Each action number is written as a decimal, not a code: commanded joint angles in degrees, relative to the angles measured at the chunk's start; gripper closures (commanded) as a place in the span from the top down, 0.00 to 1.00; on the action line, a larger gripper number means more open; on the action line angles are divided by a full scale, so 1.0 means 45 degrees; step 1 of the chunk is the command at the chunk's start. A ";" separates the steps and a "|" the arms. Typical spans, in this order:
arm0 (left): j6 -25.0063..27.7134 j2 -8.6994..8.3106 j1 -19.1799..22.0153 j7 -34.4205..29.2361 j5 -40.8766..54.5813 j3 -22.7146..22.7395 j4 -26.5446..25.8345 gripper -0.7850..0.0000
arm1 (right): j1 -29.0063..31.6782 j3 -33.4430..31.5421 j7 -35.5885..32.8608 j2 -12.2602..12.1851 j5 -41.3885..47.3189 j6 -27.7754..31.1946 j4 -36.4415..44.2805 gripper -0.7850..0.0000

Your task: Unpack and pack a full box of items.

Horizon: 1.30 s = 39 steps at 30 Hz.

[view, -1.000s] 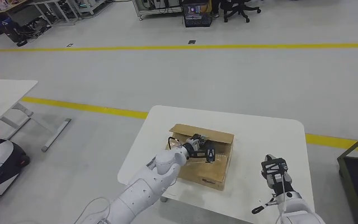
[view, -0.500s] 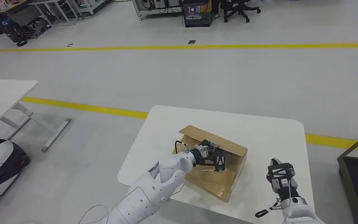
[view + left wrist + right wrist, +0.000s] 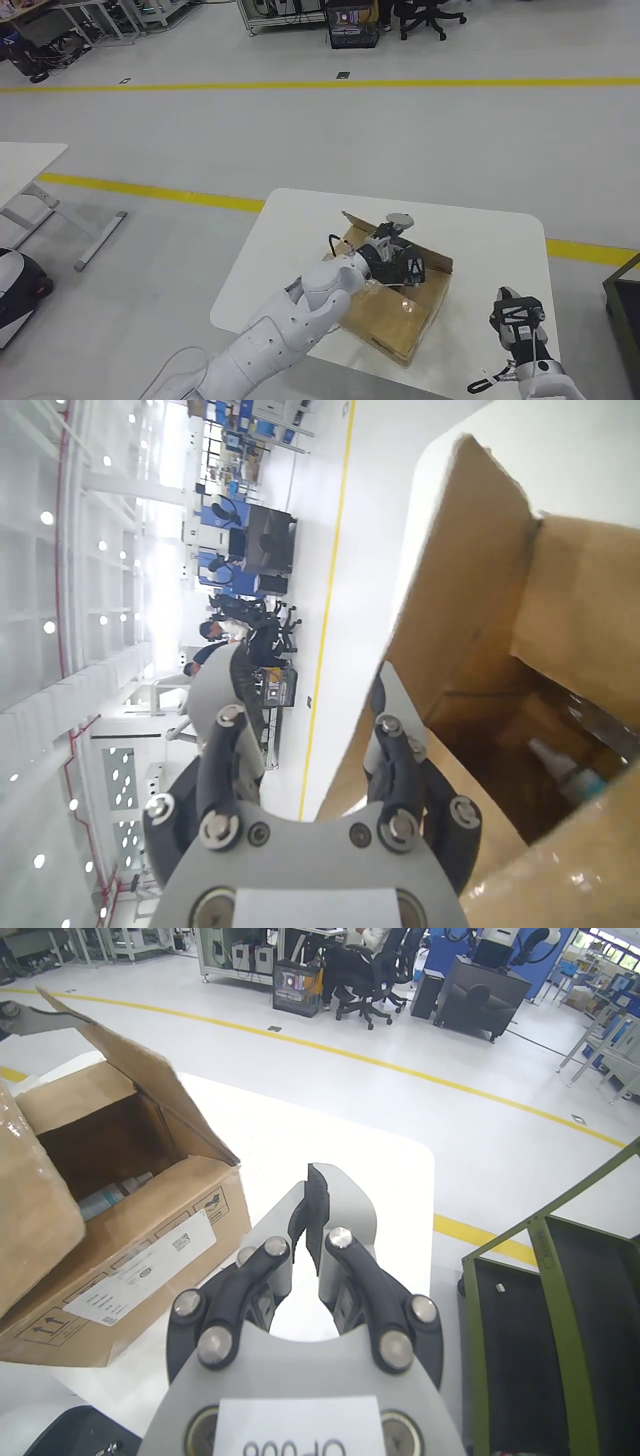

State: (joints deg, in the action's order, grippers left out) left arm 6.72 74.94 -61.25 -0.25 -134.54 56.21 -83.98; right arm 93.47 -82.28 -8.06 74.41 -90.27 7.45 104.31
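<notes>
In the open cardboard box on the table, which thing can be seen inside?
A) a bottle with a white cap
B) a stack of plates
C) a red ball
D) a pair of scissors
A: the right wrist view looks into the box and shows a bottle with a white cap in its dark inside.

We see a brown cardboard box (image 3: 385,320) standing open on the desk, with a white label on the side wall facing the right gripper (image 3: 315,1178), which is close beside it but apart. One flap (image 3: 140,1068) stands raised, its edge against a finger of the left gripper (image 3: 307,660). Deep inside the box, beyond that gripper, a bottle (image 3: 112,1195) with a white cap and teal label lies on its side.
</notes>
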 commanded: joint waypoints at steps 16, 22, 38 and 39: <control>-0.2907 0.1732 0.4153 0.0486 0.1803 -0.2328 0.5781 1.00 | 0.1028 -0.0563 0.0022 -0.0077 0.0147 -0.0543 0.0860 0.00; -0.1440 0.1096 0.3043 0.1294 0.0925 -0.1253 0.4411 1.00 | 0.0728 -0.0364 -0.0074 -0.0074 0.0170 -0.0399 0.0646 0.00; 0.3532 -0.0760 -0.2813 0.2549 -0.1331 0.2627 -0.1725 1.00 | -0.0388 0.0465 -0.0284 -0.0038 0.0049 -0.0042 -0.0211 0.00; 0.3478 -0.0774 -0.2923 0.2575 -0.1383 0.2598 -0.1760 1.00 | -0.0420 0.0489 -0.0293 -0.0039 0.0042 -0.0025 -0.0251 0.00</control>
State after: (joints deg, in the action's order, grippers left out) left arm 22.71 71.54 -73.68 11.21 -140.43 68.03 -91.77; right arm 91.75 -80.19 -9.34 74.24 -90.05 7.29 103.38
